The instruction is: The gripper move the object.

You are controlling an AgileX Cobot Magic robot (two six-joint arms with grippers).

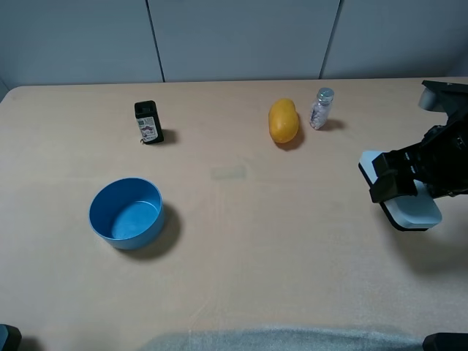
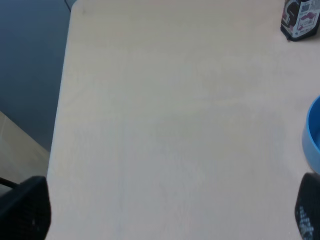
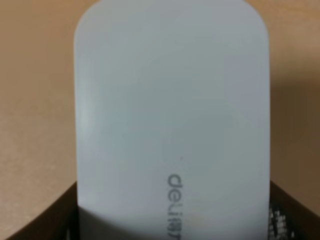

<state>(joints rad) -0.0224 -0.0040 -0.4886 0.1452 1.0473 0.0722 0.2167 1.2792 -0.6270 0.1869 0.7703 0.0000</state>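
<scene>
Grasp done: right gripper (image 1: 393, 181) clamped on case (image 1: 415, 210), well right of fruit (image 1: 284, 121), seemingly off the tabletop (image 1: 241, 256); move and set-down remain.

The right gripper (image 1: 393, 181) hides the middle of the white case (image 1: 418, 212), and its arm (image 1: 447, 157) runs off the picture's edge. In the right wrist view the frame cuts off the case's near end and its grey lettering (image 3: 174, 205). Of the left gripper (image 2: 165, 215) only blurred dark fingertips (image 2: 25, 210) show. The blue bowl (image 2: 312, 135) and the black box (image 2: 300, 20) are clipped there. The box's label (image 1: 148, 129) is too small to read.
</scene>
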